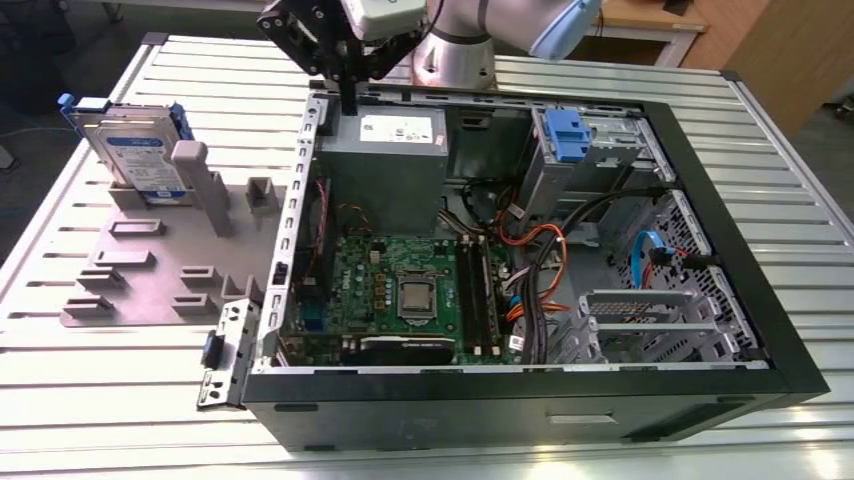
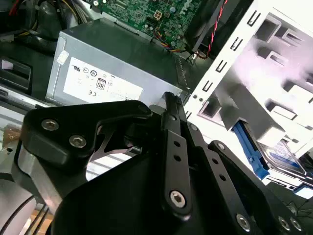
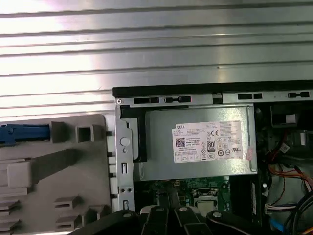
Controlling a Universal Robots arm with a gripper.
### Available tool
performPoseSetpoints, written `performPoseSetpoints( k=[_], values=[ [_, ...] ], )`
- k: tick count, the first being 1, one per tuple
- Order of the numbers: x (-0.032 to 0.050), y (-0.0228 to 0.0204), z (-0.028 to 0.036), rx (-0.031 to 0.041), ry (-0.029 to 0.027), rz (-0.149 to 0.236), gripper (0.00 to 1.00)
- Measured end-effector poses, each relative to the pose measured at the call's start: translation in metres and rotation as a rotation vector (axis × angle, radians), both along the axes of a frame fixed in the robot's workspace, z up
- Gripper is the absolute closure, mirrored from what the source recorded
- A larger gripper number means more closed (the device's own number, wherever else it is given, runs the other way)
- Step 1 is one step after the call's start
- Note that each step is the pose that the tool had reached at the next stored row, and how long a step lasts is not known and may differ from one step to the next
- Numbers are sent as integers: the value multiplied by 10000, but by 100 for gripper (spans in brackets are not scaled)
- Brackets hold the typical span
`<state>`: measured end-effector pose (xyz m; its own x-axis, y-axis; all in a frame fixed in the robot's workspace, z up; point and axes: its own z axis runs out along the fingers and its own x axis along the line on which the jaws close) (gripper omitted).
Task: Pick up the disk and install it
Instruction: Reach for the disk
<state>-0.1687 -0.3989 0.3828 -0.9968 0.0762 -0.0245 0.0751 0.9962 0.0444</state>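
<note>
The disk, silver with a white-and-blue label and a blue carrier frame, stands on edge in a slot of the grey holder plate at the exterior view's left. Its labelled face and blue frame also appear in the second wrist view, and a strip of the blue frame lies in the first wrist view. My gripper hangs over the back left corner of the open computer case, to the right of the disk and apart from it. Its black fingers are shut with nothing between them.
Under the gripper sits the big grey box with a white sticker. A blue latch on a metal cage stands at the case's back right. The motherboard and cables fill the case floor. The table is ribbed metal.
</note>
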Motion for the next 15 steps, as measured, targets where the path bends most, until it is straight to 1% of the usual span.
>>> performPoseSetpoints(
  k=[1,3,5,9,11,15],
  values=[
    [-177,0,-36,-1,0,0,89],
    [-182,0,-37,0,0,0,89],
    [-290,0,-59,0,0,0,89],
    [-298,0,-61,0,0,0,89],
    [-330,0,-67,0,0,0,89],
    [-336,0,-69,0,0,0,89]
  ],
)
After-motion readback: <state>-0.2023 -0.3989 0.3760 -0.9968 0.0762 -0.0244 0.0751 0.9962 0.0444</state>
